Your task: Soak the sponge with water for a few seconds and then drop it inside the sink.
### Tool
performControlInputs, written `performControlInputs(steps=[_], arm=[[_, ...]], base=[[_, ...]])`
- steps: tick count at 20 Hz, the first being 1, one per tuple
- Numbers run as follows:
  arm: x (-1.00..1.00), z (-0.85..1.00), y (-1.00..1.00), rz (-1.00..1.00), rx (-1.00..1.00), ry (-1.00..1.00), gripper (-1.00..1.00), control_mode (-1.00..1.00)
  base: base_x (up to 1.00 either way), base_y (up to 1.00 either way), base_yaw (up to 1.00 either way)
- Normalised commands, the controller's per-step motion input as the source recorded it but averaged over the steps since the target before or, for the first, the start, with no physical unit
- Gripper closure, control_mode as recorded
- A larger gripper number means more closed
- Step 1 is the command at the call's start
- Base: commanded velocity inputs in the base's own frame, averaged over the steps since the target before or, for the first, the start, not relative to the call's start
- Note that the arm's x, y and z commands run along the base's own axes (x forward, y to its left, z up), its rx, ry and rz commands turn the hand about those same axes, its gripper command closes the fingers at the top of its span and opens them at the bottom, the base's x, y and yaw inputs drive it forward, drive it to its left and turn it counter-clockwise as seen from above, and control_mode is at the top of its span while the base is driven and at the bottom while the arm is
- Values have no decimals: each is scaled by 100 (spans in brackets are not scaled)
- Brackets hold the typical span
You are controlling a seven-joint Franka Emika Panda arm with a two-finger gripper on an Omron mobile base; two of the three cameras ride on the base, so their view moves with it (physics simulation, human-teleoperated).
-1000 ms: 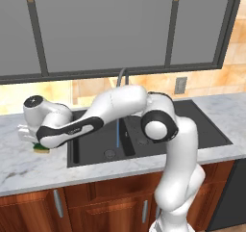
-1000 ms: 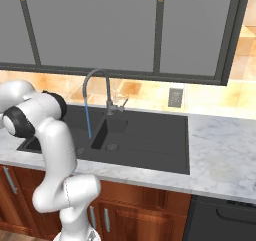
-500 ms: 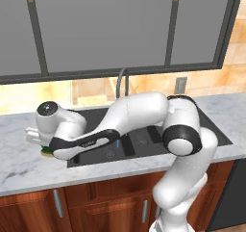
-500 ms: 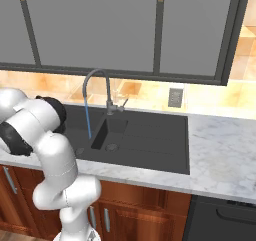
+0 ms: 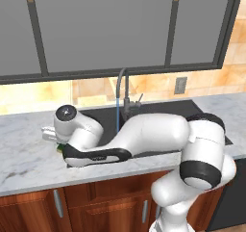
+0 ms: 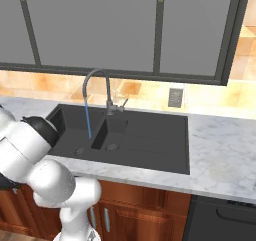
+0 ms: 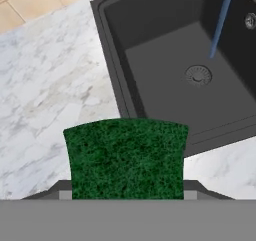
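Sponge (image 7: 126, 157) clamped in closed gripper (image 7: 126, 195) just left of sink (image 7: 150, 60), faucet water (image 7: 220, 22) running; soaking and dropping not yet done.

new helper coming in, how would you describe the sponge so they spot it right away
Find the dark double-basin sink set in the marble counter, water running into it. Just off its left rim, over the marble, the gripper is shut on the sponge, a small block. Its rough dark green scrub top stands out against everything around it.
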Motion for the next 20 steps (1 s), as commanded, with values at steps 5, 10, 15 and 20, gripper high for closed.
performControlInputs(steps=[5, 10, 15, 20], arm=[[0, 11, -70, 0, 1, -9, 100, -100], [0, 8, -70, 0, 0, -5, 100, -100], [0, 16, -59, 0, 0, -2, 100, -100], [0, 15, -20, 0, 0, 0, 100, -100]], base=[[0, 0, 0], [0, 0, 0], [0, 0, 0], [0, 0, 0]])
